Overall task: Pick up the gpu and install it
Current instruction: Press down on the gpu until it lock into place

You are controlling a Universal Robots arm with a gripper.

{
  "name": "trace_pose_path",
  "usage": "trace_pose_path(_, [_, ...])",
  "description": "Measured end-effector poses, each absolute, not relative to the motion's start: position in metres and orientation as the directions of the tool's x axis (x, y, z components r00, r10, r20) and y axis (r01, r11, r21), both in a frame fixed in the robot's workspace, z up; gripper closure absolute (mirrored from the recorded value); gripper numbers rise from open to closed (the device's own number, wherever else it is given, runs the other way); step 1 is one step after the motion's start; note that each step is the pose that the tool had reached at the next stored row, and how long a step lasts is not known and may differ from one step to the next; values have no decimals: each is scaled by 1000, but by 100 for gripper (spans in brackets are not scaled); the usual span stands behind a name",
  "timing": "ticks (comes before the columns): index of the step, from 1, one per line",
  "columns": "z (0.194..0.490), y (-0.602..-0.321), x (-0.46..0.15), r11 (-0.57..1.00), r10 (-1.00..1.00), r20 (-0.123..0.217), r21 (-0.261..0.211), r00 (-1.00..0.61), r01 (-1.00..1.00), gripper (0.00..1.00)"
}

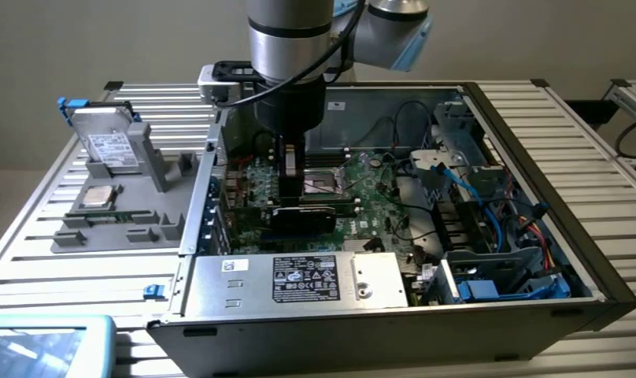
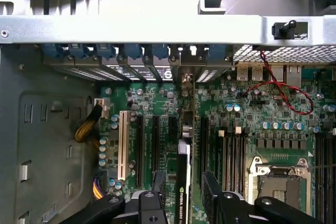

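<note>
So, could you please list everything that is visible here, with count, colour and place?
computer case: one, dark grey, open, on the slatted table
motherboard: one, green, inside the case
gpu: one, black cooler, standing on edge on the motherboard, between the pincer's fingers
power supply: one, silver, at the case's near edge
hard drive: one, grey with white label, upright in the grey holder, exterior view's left
processor: one, silver, flat on the holder
arm: one, grey, above the case
pincer: one, black, open around the gpu
</note>
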State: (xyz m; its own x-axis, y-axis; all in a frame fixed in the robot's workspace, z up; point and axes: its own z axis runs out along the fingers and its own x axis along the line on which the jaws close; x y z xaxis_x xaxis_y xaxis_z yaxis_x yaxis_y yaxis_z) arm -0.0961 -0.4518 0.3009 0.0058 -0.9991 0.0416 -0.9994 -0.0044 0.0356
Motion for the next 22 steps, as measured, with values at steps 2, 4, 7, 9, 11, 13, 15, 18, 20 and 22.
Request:
trace_pose_path(2, [301, -452, -96, -4, -999, 42, 35, 6, -999, 58])
trace_pose_path(4, [301, -452, -96, -4, -999, 42, 35, 6, -999, 60])
trace_pose_path(7, [301, -452, -96, -4, -999, 42, 35, 6, -999, 73])
trace_pose_path(9, [301, -452, -96, -4, -999, 42, 35, 6, -999, 85])
trace_pose_path(11, [301, -452, -96, -4, -999, 42, 35, 5, -999, 88])
trace_pose_path(13, [300, -452, -98, -3, -999, 43, 33, 4, -999, 88])
trace_pose_path(15, [299, -452, -102, -2, -999, 44, 29, 3, -1000, 88])
trace_pose_path(18, [296, -452, -108, 0, -999, 44, 24, 1, -1000, 88])
trace_pose_path(20, [294, -452, -110, 2, -999, 45, 19, -2, -1000, 88])
trace_pose_path(22, [291, -452, -113, 7, -999, 45, 16, -6, -1000, 88])
